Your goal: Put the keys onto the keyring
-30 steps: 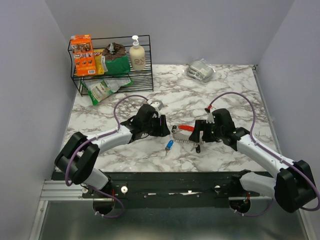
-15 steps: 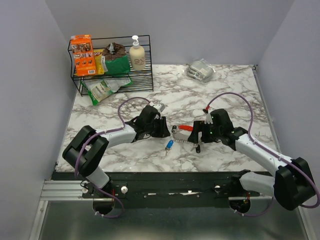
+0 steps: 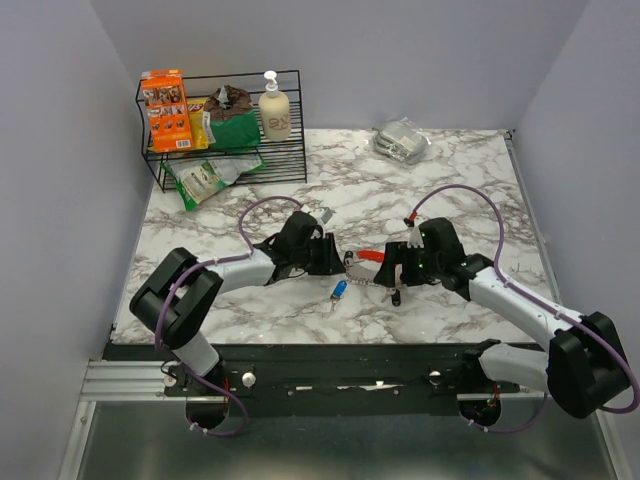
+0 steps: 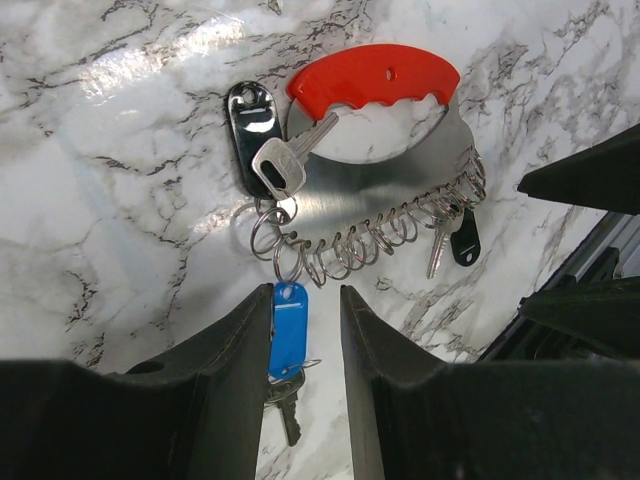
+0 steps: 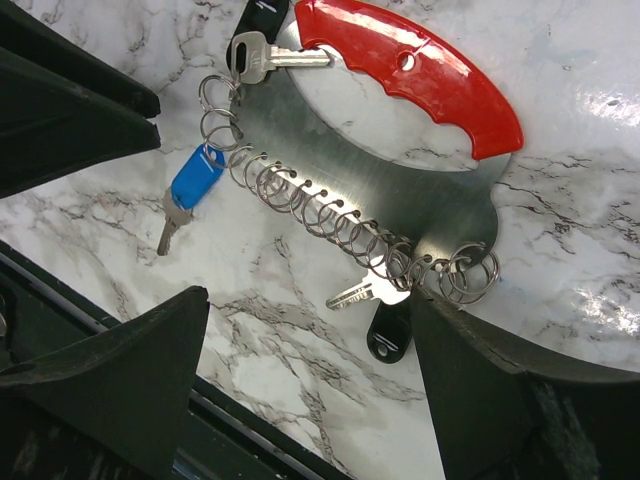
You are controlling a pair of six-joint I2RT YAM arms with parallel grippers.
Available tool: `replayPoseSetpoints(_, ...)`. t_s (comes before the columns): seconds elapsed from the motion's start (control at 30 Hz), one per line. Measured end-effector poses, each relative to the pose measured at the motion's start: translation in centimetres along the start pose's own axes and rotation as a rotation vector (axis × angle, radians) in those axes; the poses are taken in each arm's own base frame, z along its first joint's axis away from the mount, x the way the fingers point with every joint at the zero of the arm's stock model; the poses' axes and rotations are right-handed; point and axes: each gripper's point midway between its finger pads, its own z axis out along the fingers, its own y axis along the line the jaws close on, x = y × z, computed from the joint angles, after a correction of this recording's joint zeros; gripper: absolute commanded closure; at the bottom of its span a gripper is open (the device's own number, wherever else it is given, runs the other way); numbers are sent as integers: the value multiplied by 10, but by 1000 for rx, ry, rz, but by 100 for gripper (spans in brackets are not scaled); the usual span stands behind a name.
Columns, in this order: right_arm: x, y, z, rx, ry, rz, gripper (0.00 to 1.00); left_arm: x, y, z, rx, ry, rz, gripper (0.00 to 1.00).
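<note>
The keyring [image 4: 375, 75] is a curved metal plate with a red grip and a row of small rings, lying flat on the marble; it also shows as keyring [image 5: 420, 70] and keyring [image 3: 368, 258]. A blue-tagged key [image 4: 288, 330] hangs off the end ring. A silver key [image 4: 285, 160] and black tag [image 4: 250, 125] lie by the red grip. Another key [image 5: 360, 292] with a black tag [image 5: 388, 330] sits at the far end. My left gripper [image 4: 305, 300] is open, above the table near the blue tag, which lies clear of the fingers. My right gripper [image 5: 310, 300] is wide open over the second key, holding nothing.
A black wire rack [image 3: 225, 130] at the back left holds an orange box [image 3: 166, 108], a soap bottle [image 3: 274, 108] and packets. A green packet [image 3: 205, 180] lies in front of it. A foil pack [image 3: 402, 140] sits at the back right. The table's front rail [image 3: 340, 365] is near.
My left gripper has moved right towards the keyring's end and its jaws have narrowed. The left elbow has swung inwards. The right arm has barely moved.
</note>
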Motion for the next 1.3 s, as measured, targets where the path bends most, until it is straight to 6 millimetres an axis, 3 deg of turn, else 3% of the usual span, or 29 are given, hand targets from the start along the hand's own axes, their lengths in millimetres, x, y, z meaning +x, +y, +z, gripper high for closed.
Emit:
replayPoseSetpoints(0.33, 0, 1, 1, -4, -2, -4, 10, 9, -14, 10, -16, 68, 24, 59)
replayPoseSetpoints(0.7, 3, 0, 2, -5, -2, -5, 10, 23, 3, 15, -96, 128, 13, 62)
replayPoseSetpoints(1.3, 5, 0, 1, -8, -7, -7, 10, 19, -2, 15, -116, 119, 22, 65)
